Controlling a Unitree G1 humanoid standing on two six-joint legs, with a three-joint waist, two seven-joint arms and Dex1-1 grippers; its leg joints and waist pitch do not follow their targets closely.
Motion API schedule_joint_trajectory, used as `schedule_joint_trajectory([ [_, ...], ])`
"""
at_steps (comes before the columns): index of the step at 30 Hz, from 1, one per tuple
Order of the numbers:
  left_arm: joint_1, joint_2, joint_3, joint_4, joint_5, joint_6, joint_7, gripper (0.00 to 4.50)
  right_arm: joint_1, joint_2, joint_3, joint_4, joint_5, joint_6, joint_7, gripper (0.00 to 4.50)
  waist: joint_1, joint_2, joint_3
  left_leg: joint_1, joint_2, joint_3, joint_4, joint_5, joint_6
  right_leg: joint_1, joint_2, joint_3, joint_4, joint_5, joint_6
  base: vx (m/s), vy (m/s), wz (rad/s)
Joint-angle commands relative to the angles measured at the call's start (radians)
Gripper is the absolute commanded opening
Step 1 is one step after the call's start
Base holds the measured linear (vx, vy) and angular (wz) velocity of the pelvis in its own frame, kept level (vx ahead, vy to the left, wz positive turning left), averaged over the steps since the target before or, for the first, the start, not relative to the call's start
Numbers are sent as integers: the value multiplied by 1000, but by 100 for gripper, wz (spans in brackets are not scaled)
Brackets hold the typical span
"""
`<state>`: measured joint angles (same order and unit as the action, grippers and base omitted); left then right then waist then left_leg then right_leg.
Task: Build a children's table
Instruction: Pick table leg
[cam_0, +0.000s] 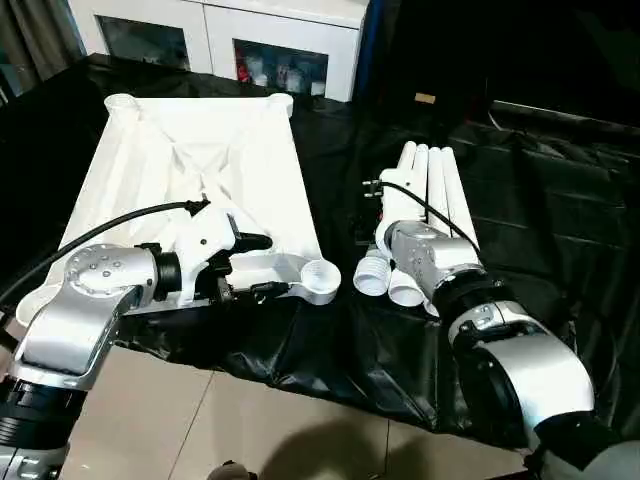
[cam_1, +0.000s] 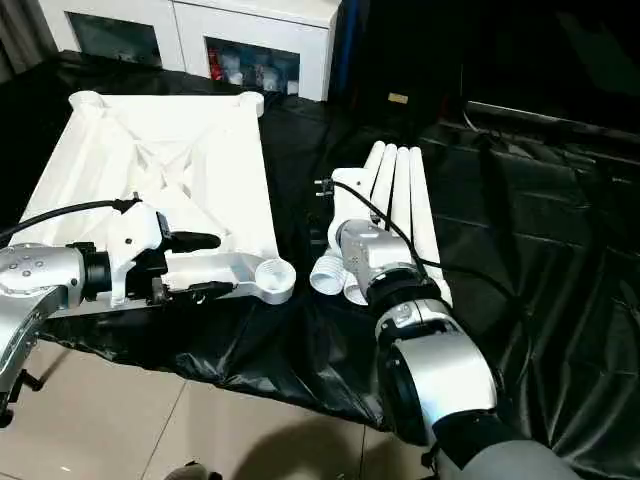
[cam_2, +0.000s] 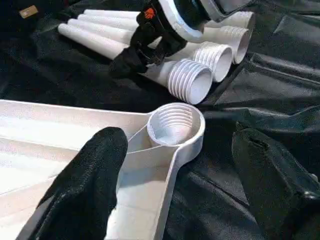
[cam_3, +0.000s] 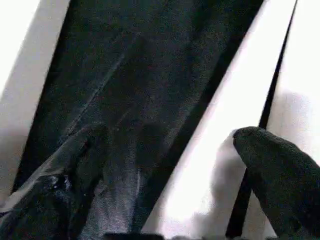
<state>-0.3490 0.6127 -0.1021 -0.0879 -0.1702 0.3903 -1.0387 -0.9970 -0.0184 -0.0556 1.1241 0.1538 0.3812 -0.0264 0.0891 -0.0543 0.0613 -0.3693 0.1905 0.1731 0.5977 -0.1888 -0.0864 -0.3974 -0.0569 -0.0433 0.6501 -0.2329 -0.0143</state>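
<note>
Black sheeting (cam_0: 560, 220), wrinkled and glossy, covers the whole work surface and hangs over its near edge, down toward pale tiled floor (cam_0: 250, 420). At the back, a white cabinet (cam_0: 280, 40) with glass doors stands against the far side, small items dimly visible behind the glass. Grey curtain (cam_0: 30, 40) at the far left corner; dark area to the right of the cabinet, too dim to read.

Tabletop (cam_0: 190, 170) lies upside down on the sheeting at the left, ribbed underside up, rounded sockets at the corners. Nearest right corner socket (cam_0: 320, 280) shows its inner thread and sits at the sheeting's front edge.

Four legs (cam_0: 440, 190) lie side by side on the sheeting right of the tabletop, touching one another, threaded ends pointing toward the robot, tapered ends toward the back.

Left pincer (cam_0: 255, 268) hovers over the tabletop's near right part, fingers apart, one finger above the tray side, the other outside the rim near the socket; nothing between them. A black cable runs to its wrist.

Right pincer (cam_3: 165, 180) is over the leftmost leg's smooth shaft, fingers spread wide, one finger (cam_3: 280, 170) against a white leg, no grip closed on anything.
</note>
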Motion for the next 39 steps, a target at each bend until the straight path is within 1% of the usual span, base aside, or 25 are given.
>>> schedule_joint_trajectory([
  [1,8,8,-14,-25,2,14,6,376,-9,2,-21,42,0,16,-15,450,1,19,-75,13,29,-3,-64,-30,-26,57,-69,46,-45,173,-205,0,0,0],
  [2,8,9,-13,-27,0,17,5,376,-11,1,-24,44,2,17,-15,450,1,19,-75,14,29,-3,-64,-34,-29,56,-69,45,-45,169,-205,0,0,0],
  [4,9,12,-13,-32,-2,23,5,376,-18,0,-31,55,4,24,-18,450,1,16,-76,12,28,-3,-63,-34,-26,58,-69,45,-45,171,-204,0,0,0],
  [7,9,17,-14,-39,-4,31,6,376,-30,-1,-52,79,13,39,-25,450,1,18,-76,13,28,-3,-63,-36,-24,56,-68,45,-45,167,-206,0,0,0],
  [9,9,23,-20,-43,-2,34,7,376,-39,-2,-75,100,30,58,-27,450,2,17,-76,11,28,-3,-63,-34,-24,58,-69,45,-44,171,-205,0,0,0],
  [11,9,26,-21,-48,-4,38,5,376,-44,-2,-86,109,36,65,-24,450,1,18,-76,12,28,-3,-63,-33,-22,56,-68,45,-44,176,-206,0,0,0],
  [12,9,26,-22,-50,-6,39,4,381,-45,-1,-93,113,41,71,-21,431,2,18,-76,12,28,-2,-62,-36,-21,56,-69,45,-45,173,-208,0,0,0],
  [14,8,28,-25,-56,-7,41,0,381,-48,-1,-107,122,54,91,-9,431,3,18,-76,12,29,-3,-63,-35,-20,57,-69,44,-44,172,-207,0,0,0],
  [17,4,33,-31,-59,-1,37,-2,383,-51,0,-127,134,66,105,-1,397,3,18,-76,11,29,-3,-62,-32,-19,57,-70,44,-44,171,-209,0,0,0],
  [19,-5,33,-40,-61,13,19,5,383,-50,-3,-157,145,86,114,-8,393,3,17,-76,12,29,-3,-62,-34,-19,56,-69,44,-44,168,-210,0,0,0],
  [20,-7,32,-41,-61,17,15,7,383,-49,-4,-164,148,90,116,-11,385,3,18,-76,11,28,-3,-62,-35,-20,57,-70,44,-44,165,-211,0,0,0],
  [21,-8,31,-43,-61,19,12,10,383,-49,-5,-172,150,96,113,-14,360,3,11,-76,10,29,-2,-62,-33,-19,58,-70,44,-45,165,-210,0,0,0],
  [22,-8,31,-43,-61,19,12,10,383,-49,-5,-172,150,96,113,-14,360,4,15,-76,10,28,-2,-62,-28,-18,57,-70,44,-44,164,-210,0,0,0],
  [23,-9,29,-46,-60,23,5,15,383,-47,-7,-187,154,108,111,-19,355,4,15,-76,10,29,-2,-62,-29,-18,57,-71,44,-44,163,-210,0,0,0],
  [24,-9,29,-46,-60,24,5,15,383,-47,-7,-188,154,109,111,-20,347,4,14,-76,10,29,-2,-62,-30,-18,57,-70,44,-44,161,-209,0,0,0],
  [27,-12,28,-53,-57,39,-17,33,383,-45,-13,-219,157,123,112,-24,315,4,11,-76,10,29,-2,-62,-35,-18,57,-71,44,-45,152,-207,0,0,0],
  [29,-13,26,-54,-53,47,-30,44,383,-43,-14,-230,159,127,110,-28,310,4,12,-77,11,29,-2,-62,-37,-21,56,-70,44,-45,148,-205,0,0,0],
  [31,-13,24,-55,-50,54,-40,51,383,-43,-14,-237,161,129,109,-30,282,4,12,-77,10,30,-3,-62,-39,-21,56,-70,43,-45,147,-205,0,0,0],
  [34,-14,17,-57,-41,75,-67,75,383,-39,-14,-258,163,140,102,-38,263,5,11,-77,10,30,-2,-62,-43,-21,56,-71,44,-45,139,-204,0,0,0],
  [35,-15,17,-59,-39,79,-69,78,383,-38,-15,-262,163,142,100,-40,240,5,11,-77,10,30,-2,-62,-43,-21,56,-71,43,-46,135,-203,0,0,0],
  [39,-23,6,-66,-19,102,-88,105,383,-36,-20,-277,164,148,87,-42,220,6,12,-77,10,29,-2,-62,-44,-21,55,-71,43,-46,130,-203,0,0,0],
])
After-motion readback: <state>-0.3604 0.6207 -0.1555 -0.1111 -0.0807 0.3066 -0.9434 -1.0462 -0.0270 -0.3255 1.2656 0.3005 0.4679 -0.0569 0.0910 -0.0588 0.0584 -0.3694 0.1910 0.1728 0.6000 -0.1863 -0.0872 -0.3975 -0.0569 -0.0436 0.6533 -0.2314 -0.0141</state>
